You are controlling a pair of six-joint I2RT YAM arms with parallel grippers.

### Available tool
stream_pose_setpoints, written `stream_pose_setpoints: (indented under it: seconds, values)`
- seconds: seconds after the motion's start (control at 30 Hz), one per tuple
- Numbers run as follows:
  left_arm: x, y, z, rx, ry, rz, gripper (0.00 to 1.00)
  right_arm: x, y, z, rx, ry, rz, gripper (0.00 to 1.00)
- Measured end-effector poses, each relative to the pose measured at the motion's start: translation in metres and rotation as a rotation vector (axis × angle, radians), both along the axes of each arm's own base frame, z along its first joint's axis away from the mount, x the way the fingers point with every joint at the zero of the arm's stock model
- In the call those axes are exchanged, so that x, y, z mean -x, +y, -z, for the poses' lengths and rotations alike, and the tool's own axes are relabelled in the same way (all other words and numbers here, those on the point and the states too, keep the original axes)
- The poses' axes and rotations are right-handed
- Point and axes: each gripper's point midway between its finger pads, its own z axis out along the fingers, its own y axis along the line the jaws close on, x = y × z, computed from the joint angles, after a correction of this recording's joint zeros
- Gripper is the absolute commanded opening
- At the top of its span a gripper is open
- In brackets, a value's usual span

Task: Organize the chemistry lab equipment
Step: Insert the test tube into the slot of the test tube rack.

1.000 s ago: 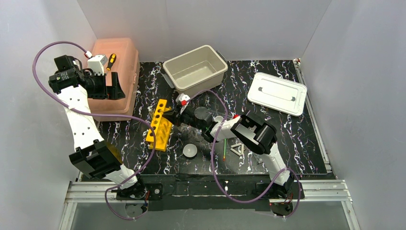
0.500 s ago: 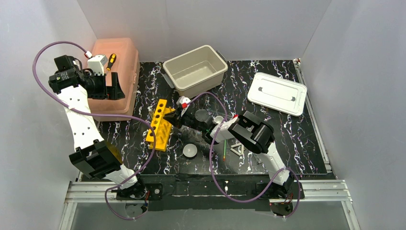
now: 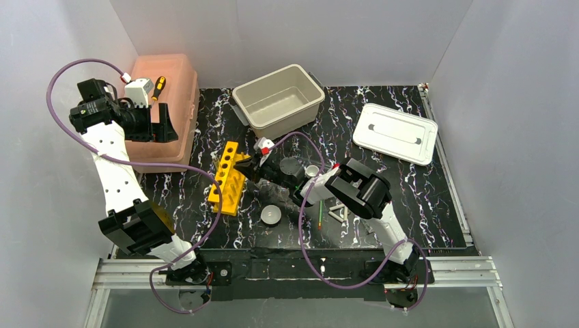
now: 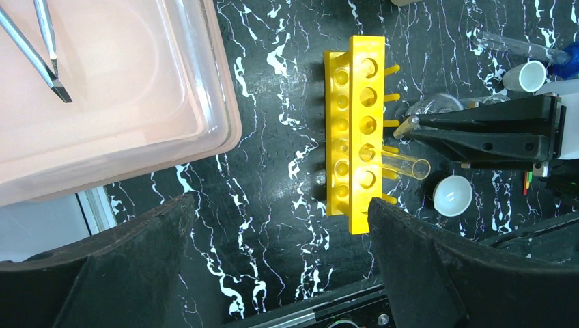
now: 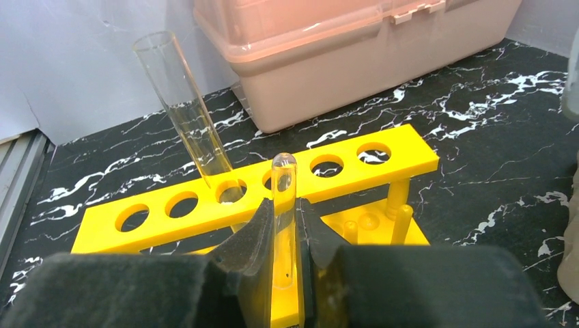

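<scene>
Right gripper (image 5: 283,225) pinches a clear glass tube (image 5: 283,174) upright just beside the yellow rack (image 5: 382,158), where another tube (image 5: 183,102) leans in a hole (third from one end); left gripper (image 4: 278,201) hangs wide open, empty, near the pink box (image 4: 102,102).

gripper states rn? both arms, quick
Left gripper: open, holding nothing.
Right gripper: closed on a glass tube, by the yellow rack.
</scene>
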Motion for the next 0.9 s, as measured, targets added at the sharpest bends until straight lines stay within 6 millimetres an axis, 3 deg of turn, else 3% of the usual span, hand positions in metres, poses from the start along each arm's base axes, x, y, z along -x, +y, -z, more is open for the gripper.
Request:
stream_pose_setpoints:
  seconds: [0.5,0.9]
  values:
    - [0.0,0.001,0.0,-0.007,-0.002,0.007,0.99,-0.009,-0.002,-0.027,-0.095,-0.033,0.051,0.01]
    - [0.0,0.001,0.0,-0.012,-0.002,0.008,0.99,-0.009,0.0,-0.027,-0.126,-0.008,0.043,0.01]
